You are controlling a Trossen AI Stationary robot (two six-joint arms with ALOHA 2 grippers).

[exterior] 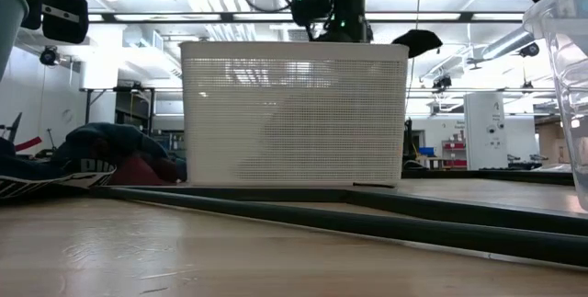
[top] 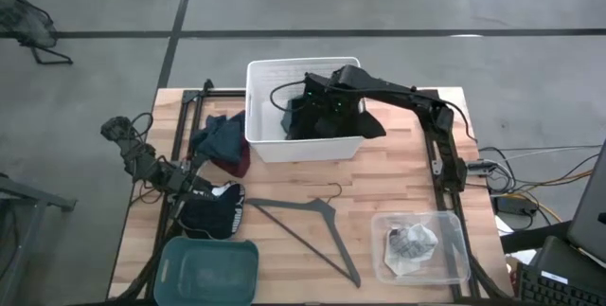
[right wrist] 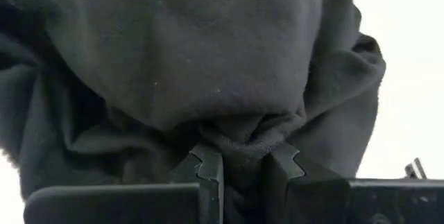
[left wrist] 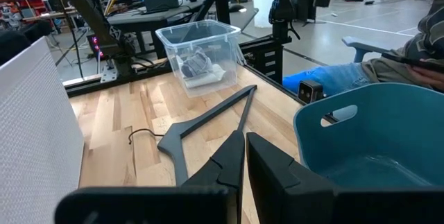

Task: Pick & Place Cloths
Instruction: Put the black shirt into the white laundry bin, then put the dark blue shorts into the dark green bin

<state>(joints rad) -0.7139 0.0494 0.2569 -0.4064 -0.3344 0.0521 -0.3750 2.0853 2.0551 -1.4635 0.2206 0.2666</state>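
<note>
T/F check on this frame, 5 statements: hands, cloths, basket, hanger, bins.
1. The right hand is shut on the black cloth. True.
2. That black cloth lies flat on the table. False: it hangs from the hand over the white basket.
3. The left hand holds the grey hanger. False: it is shut on nothing; the hanger lies on the table ahead of it.
4. The clear bin has small cloths in it. True.
5. The teal bin sits at the table's right side. False: it is at the front left, near the left hand.
</note>
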